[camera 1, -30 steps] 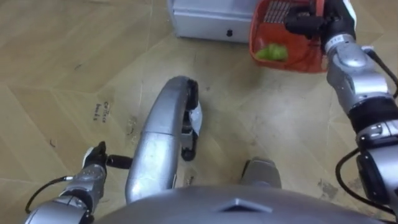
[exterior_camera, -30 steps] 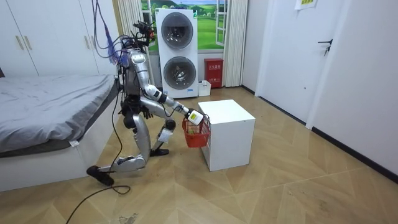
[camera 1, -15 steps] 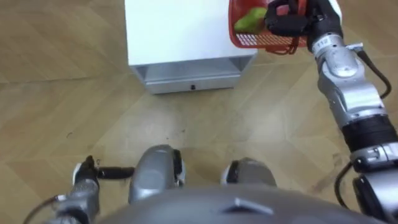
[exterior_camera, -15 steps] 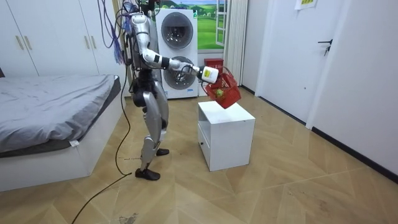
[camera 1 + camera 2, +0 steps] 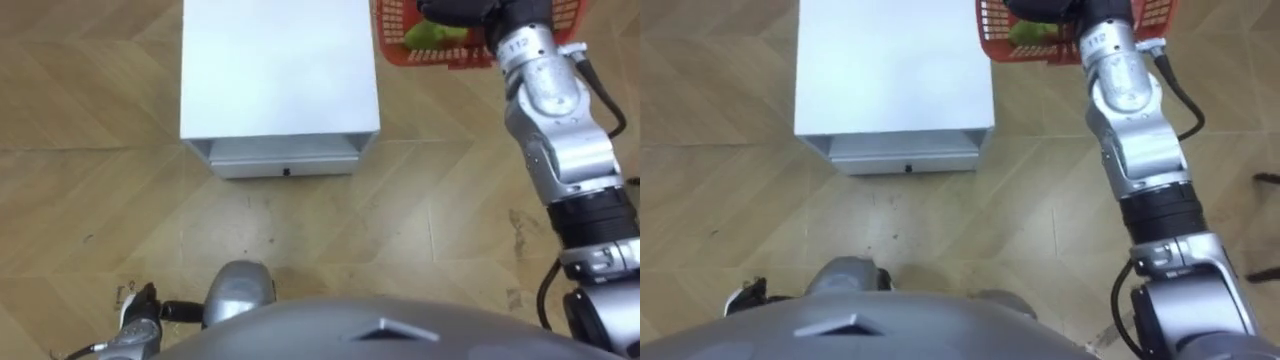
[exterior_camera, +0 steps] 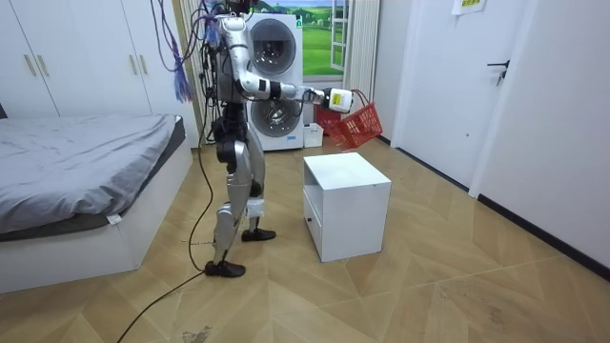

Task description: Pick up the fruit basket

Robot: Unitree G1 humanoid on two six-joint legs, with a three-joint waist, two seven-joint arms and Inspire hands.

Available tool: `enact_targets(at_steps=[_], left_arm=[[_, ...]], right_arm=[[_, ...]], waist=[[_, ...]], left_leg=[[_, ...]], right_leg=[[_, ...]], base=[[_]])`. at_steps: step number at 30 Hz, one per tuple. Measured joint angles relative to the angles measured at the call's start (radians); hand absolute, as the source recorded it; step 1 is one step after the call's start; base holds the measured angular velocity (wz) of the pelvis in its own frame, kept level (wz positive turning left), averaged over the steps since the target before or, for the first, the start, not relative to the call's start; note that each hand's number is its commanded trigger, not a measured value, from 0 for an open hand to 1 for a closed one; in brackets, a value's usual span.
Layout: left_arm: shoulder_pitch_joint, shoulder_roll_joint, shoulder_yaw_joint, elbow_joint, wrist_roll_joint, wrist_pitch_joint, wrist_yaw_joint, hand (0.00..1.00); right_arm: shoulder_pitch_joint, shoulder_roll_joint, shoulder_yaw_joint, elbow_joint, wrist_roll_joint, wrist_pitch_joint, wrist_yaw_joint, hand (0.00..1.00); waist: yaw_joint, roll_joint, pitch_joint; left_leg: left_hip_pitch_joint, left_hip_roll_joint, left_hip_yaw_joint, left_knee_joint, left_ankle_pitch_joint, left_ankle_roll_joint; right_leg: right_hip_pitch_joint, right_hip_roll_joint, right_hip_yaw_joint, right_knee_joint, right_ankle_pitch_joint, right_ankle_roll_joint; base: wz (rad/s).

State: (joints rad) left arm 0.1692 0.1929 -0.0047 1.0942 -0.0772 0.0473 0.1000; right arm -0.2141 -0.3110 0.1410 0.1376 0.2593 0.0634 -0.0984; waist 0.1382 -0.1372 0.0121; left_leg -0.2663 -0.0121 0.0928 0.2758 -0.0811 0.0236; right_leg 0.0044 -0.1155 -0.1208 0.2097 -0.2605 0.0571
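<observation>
The red mesh fruit basket (image 5: 392,45) hangs in the air beyond the far right corner of the white cabinet (image 5: 280,70), with a green fruit (image 5: 430,35) inside. My right hand (image 5: 455,10) is shut on the basket's handle at the end of my outstretched arm. In the room view I stand upright beside the cabinet (image 6: 348,200) and hold the basket (image 6: 359,125) at chest height above it. My left hand (image 5: 140,318) hangs low at my left side with a dark finger held straight.
The cabinet has a drawer with a small knob (image 5: 286,171) facing me. A bed (image 6: 86,171) lies at the room view's left, and stacked washing machines (image 6: 276,86) stand behind me. Wooden floor (image 5: 440,220) lies open around the cabinet.
I have risen from kneeling to standing. The basket went up from beside the cabinet to chest height above it, still in my right hand. The eye views shifted with me.
</observation>
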Motion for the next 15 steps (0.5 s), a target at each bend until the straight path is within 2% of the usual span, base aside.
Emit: enact_targets(at_steps=[1, 2, 3, 4, 6, 8, 10, 15], left_arm=[[-0.001, -0.006, 0.0, 0.0, 0.006, 0.005, -0.003, 0.0], [-0.005, -0.01, 0.003, 0.002, 0.028, 0.012, -0.005, 0.0], [-0.005, -0.011, 0.005, 0.003, 0.04, 0.015, -0.007, 0.0], [0.0, -0.01, 0.011, 0.008, 0.057, 0.023, -0.014, 0.0], [0.002, -0.009, 0.012, 0.025, 0.073, 0.036, -0.02, 0.0], [0.01, -0.01, 0.012, 0.029, 0.073, 0.046, -0.029, 0.0], [0.01, -0.011, 0.011, 0.024, 0.079, 0.05, -0.032, 0.0], [0.026, -0.011, 0.011, 0.024, 0.116, 0.059, -0.056, 0.0]], right_arm=[[0.001, 0.002, 0.0, -0.002, -0.003, 0.001, 0.017, 1.0], [0.0, 0.002, 0.0, -0.01, -0.022, 0.001, 0.024, 1.0], [0.001, 0.002, 0.001, -0.016, -0.039, 0.001, 0.026, 1.0], [0.02, 0.002, 0.001, -0.027, -0.056, 0.0, 0.025, 1.0], [0.029, 0.002, 0.014, -0.019, -0.047, 0.0, 0.026, 1.0], [0.036, 0.003, 0.036, -0.013, -0.018, 0.001, 0.052, 1.0], [0.036, 0.004, 0.037, -0.012, -0.011, 0.001, 0.082, 1.0], [0.036, 0.014, 0.044, 0.018, -0.011, 0.003, 0.149, 1.0]], waist=[[0.012, 0.006, 0.001], [0.022, 0.022, 0.0032], [0.026, 0.027, 0.0047], [0.028, 0.04, 0.0002], [0.039, 0.046, 0.0013], [0.034, 0.056, 0.001], [0.035, 0.054, 0.0018], [0.038, 0.044, -0.0013]], left_leg=[[0.004, 0.002, -0.038, -0.001, 0.0, 0.0], [0.005, 0.01, -0.096, -0.001, 0.001, -0.002], [0.008, 0.014, -0.108, -0.002, 0.003, -0.007], [0.025, 0.017, -0.113, -0.007, 0.002, -0.017], [0.08, 0.021, -0.097, -0.034, 0.003, -0.021], [0.118, 0.023, -0.08, -0.055, 0.003, -0.031], [0.117, 0.028, -0.077, -0.057, -0.003, -0.04], [0.117, 0.022, -0.075, -0.05, -0.009, -0.04]], right_leg=[[-0.012, 0.007, -0.061, -0.007, -0.004, 0.001], [-0.045, 0.03, -0.093, -0.026, 0.004, -0.011], [-0.064, 0.036, -0.109, -0.039, 0.022, -0.023], [-0.067, 0.035, -0.134, -0.027, 0.081, -0.048], [-0.025, 0.038, -0.132, -0.026, 0.082, -0.049], [0.0, 0.045, -0.141, -0.023, 0.081, -0.051], [-0.003, 0.049, -0.142, -0.018, 0.077, -0.061], [-0.009, 0.046, -0.143, -0.006, 0.07, -0.059]], base=[[-0.14], [-0.1], [0.0], [0.0], [-0.06], [-0.03], [-0.04], [0.0]])
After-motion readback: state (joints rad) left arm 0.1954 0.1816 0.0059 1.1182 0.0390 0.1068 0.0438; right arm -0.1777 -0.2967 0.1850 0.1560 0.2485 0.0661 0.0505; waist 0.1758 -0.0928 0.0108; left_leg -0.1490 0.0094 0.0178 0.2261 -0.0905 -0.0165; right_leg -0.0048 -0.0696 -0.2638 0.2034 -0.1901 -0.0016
